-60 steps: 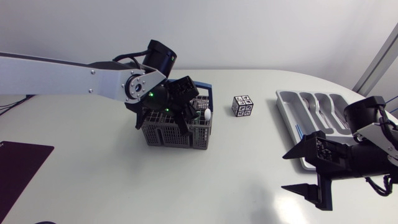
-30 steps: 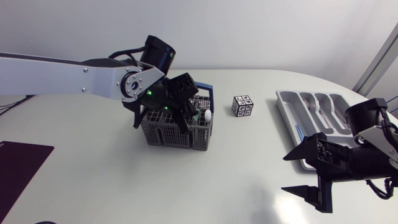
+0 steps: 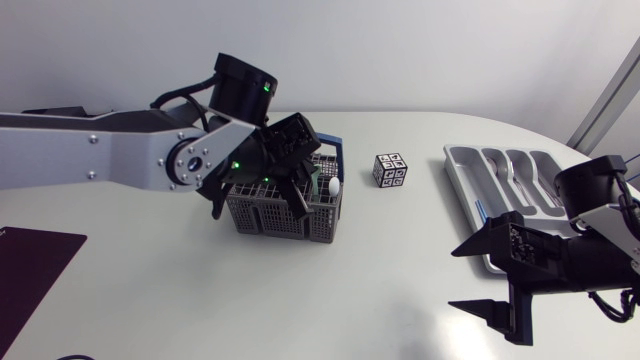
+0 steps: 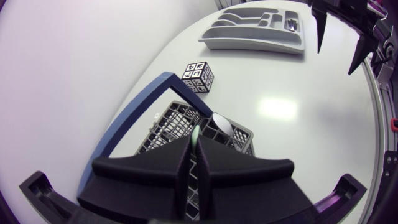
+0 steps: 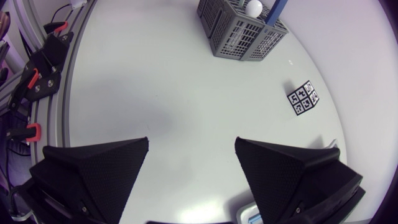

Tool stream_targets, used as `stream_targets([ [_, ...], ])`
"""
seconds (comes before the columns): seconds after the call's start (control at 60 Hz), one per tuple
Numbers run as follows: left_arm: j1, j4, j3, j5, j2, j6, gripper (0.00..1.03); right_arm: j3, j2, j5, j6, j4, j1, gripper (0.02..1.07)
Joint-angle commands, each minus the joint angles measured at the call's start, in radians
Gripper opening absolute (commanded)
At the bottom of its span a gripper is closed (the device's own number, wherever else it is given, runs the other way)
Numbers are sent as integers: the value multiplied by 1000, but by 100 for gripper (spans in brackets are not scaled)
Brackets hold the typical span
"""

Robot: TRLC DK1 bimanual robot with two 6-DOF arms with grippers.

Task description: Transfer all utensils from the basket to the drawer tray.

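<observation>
Rising a little over the last second, my left arm [image 3: 100, 160] now sits higher above the basket [image 3: 270, 215], its wrist drawn back toward its own side, while my right arm [image 3: 600, 210] has hardly stirred. Across the pale surface [image 3: 400, 260] the two arms are well apart, the left over the basket and the right low beside the drawer tray [image 3: 468, 170]. The tray lies at the far right, and in the left wrist view something dark [image 4: 292, 23] lies in one end compartment. That suggests a piece or two may already be across, though I cannot tell what it is. A dark mat [image 3: 30, 270] lies at the left edge. The basket stands near the middle, its blue handle upright, with a patterned cube [image 3: 390, 170] between it and the tray. The right claw [image 3: 458, 277] hangs spread wide and empty. The left claw [image 4: 193, 144] is clenched on a thin green handle [image 4: 195, 132] that stands between its pressed fingers, still within the basket. Just beside it a white rounded end [image 3: 333, 185] pokes above the rim; whether the two are one utensil I cannot tell. By my reading most of the task is left: this piece has yet to be lifted clear and carried over.
</observation>
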Motion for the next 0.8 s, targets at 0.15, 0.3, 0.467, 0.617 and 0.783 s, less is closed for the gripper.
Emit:
stream_targets([
  [0.15, -43, 87, -78, -117, -65, -11, 3, -13, -11, -1, 50, -6, 31, 102],
  [0.3, -40, 83, -67, -134, -94, -25, 3, -6, -20, 1, 65, -6, 45, 102],
  [0.467, -43, 41, -44, -135, -124, -54, 3, 4, -31, 9, 89, -6, 70, 102],
  [0.617, -58, -23, -12, -135, -167, -106, 3, 27, -34, 12, 119, -8, 85, 102],
  [0.783, -78, -77, 8, -153, -181, -152, 3, 53, -36, 12, 177, 2, 119, 102],
])
